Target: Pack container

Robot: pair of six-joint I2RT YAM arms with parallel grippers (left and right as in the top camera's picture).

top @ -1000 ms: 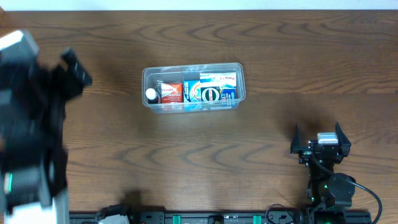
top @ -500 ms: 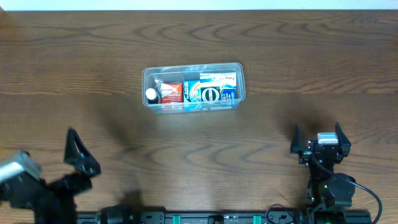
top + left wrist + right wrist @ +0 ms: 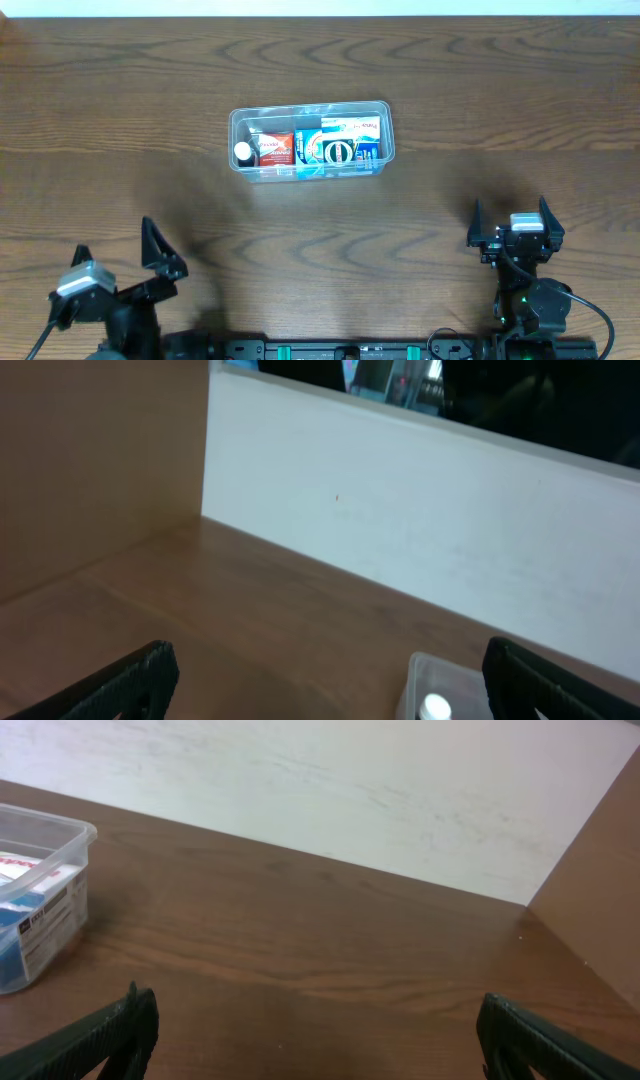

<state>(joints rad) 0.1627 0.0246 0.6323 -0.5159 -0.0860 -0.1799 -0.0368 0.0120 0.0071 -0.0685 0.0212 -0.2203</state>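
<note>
One clear rectangular plastic container (image 3: pixel 388 150) on brown wooden tabletop (image 3: pixel 500 100); contents: one red carton (image 3: pixel 276 149), blue printed cartons (image 3: pixel 338 150), one white cap (image 3: pixel 243 152). Left pincer (image 3: pixel 115 245), right pincer (image 3: pixel 511 213): both spread wide, empty.

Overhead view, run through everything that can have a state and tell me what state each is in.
container: upright, no lid on, packages inside.
red package: inside the container, left of the blue carton.
blue carton: inside the container, toward its right end.
left hand: open, holding nothing, clear of the container.
right hand: open, holding nothing, clear of the container.
</note>
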